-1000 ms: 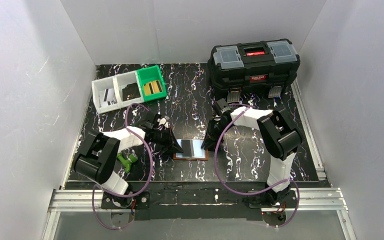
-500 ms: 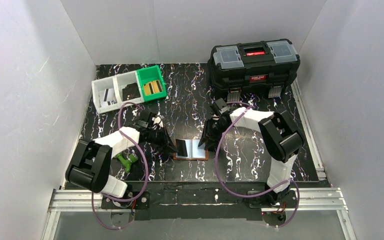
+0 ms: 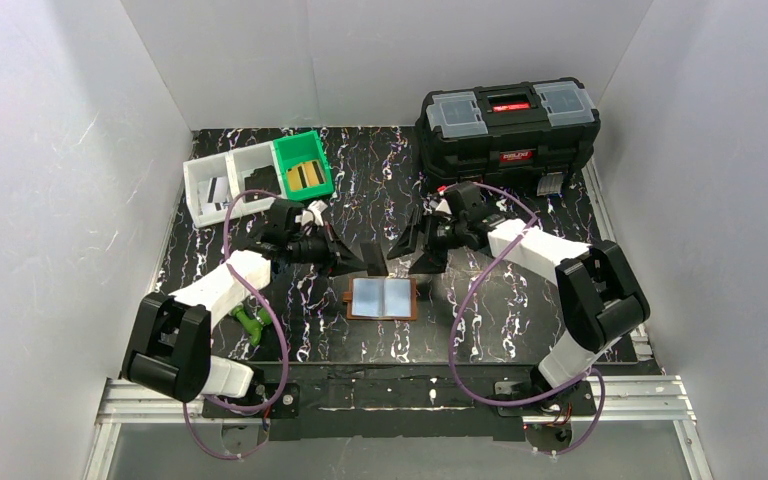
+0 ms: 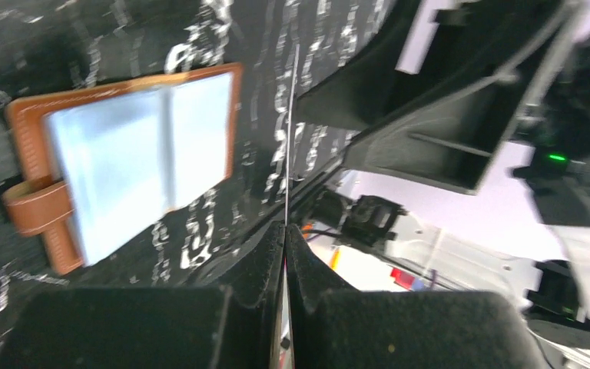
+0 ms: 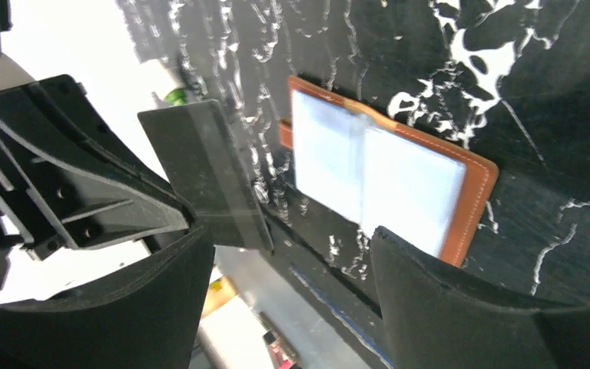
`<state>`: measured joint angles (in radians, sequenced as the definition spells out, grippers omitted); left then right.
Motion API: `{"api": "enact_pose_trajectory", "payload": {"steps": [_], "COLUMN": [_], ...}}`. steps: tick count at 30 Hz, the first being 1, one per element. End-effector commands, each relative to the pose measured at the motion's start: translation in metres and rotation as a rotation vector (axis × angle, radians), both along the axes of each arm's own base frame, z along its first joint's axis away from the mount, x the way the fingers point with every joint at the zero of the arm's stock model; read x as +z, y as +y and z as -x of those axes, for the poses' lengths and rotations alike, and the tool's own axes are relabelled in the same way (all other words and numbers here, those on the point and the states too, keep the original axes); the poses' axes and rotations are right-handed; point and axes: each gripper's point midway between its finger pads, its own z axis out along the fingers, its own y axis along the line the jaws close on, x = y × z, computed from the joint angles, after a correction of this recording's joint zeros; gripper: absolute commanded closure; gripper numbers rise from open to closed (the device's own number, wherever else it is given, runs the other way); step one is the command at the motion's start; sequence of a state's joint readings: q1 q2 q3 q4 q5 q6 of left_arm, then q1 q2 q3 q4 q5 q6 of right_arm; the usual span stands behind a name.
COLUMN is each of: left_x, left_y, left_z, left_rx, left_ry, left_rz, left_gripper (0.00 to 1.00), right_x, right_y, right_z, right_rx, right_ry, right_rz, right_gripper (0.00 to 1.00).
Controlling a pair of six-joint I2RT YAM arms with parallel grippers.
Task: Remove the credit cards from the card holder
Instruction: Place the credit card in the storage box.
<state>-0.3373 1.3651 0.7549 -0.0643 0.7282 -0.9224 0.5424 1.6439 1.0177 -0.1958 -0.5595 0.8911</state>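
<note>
The card holder (image 3: pixel 383 298) lies open and flat on the table, brown leather with pale grey-blue pockets; it also shows as the card holder (image 4: pixel 123 165) and the card holder (image 5: pixel 388 181) in the two wrist views. My left gripper (image 3: pixel 358 260) hovers behind it, shut on a dark credit card (image 3: pixel 374 258). That card is a thin edge-on line (image 4: pixel 290 138) in the left wrist view, pinched at the left gripper (image 4: pixel 286 227). From the right wrist the credit card (image 5: pixel 200 169) is a dark flat rectangle. My right gripper (image 3: pixel 413 250) faces it, open and empty, right gripper (image 5: pixel 292 292).
A big black toolbox (image 3: pixel 508 128) stands at the back right. White and green bins (image 3: pixel 258 178) holding dark and gold items sit at the back left. A small green object (image 3: pixel 252 322) lies by the left arm. White walls enclose the table.
My left gripper has lifted the dark card off the holder's left half and carried it up and back. My right gripper has left the holder's right edge, risen and opened wide.
</note>
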Motion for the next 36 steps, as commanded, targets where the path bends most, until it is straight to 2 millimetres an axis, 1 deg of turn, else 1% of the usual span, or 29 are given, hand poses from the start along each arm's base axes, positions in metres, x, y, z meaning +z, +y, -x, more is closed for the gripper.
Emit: {"api": "enact_pose_trajectory", "payload": {"steps": [1,4,8,9,12,17,19,22,23,24,27,29,31,36], "left_x": [0.047,0.058,0.060,0.059,0.059,0.056,0.055,0.055,0.056,0.056,0.055,0.055,0.056,0.056], "left_y": [-0.017,-0.022,-0.025,-0.025,-0.025,-0.025,-0.025,-0.025,-0.025,-0.025,-0.025,-0.025,-0.025,-0.027], "left_z": [-0.018,-0.025,-0.027,-0.027,-0.026,-0.024,-0.023,-0.023,-0.022,-0.022,-0.022,-0.022,-0.024,-0.030], "left_rx": [0.032,0.042,0.039,0.038,0.035,0.031,0.027,0.021,0.018,0.015,0.011,0.012,0.014,0.021], "left_ry": [-0.050,-0.053,-0.034,-0.031,-0.024,-0.015,-0.010,-0.011,-0.011,-0.011,-0.017,-0.022,-0.024,-0.019], "left_rz": [0.206,0.265,0.282,0.282,0.284,0.282,0.281,0.286,0.287,0.285,0.275,0.273,0.275,0.282], "left_gripper": [1.00,1.00,1.00,1.00,1.00,1.00,1.00,1.00,1.00,0.97,0.72,0.59,0.54,0.53], "right_x": [0.050,0.059,0.068,0.070,0.073,0.074,0.075,0.075,0.076,0.076,0.079,0.082,0.086,0.090], "right_y": [0.014,0.014,0.015,0.016,0.018,0.018,0.019,0.020,0.021,0.021,0.021,0.022,0.023,0.027], "right_z": [-0.008,-0.011,-0.013,-0.013,-0.015,-0.016,-0.017,-0.017,-0.017,-0.016,-0.015,-0.013,-0.012,-0.007], "right_rx": [-0.005,-0.029,-0.048,-0.050,-0.056,-0.068,-0.068,-0.060,-0.055,-0.053,-0.047,-0.037,-0.026,-0.004], "right_ry": [-0.013,0.009,0.029,0.031,0.043,0.054,0.056,0.064,0.067,0.071,0.078,0.086,0.092,0.111], "right_rz": [-0.290,-0.352,-0.429,-0.448,-0.483,-0.507,-0.510,-0.512,-0.515,-0.518,-0.536,-0.551,-0.574,-0.603], "right_gripper": [0.20,0.22,0.25,0.26,0.35,0.56,0.67,0.95,0.99,0.99,0.99,0.99,0.99,0.99]}}
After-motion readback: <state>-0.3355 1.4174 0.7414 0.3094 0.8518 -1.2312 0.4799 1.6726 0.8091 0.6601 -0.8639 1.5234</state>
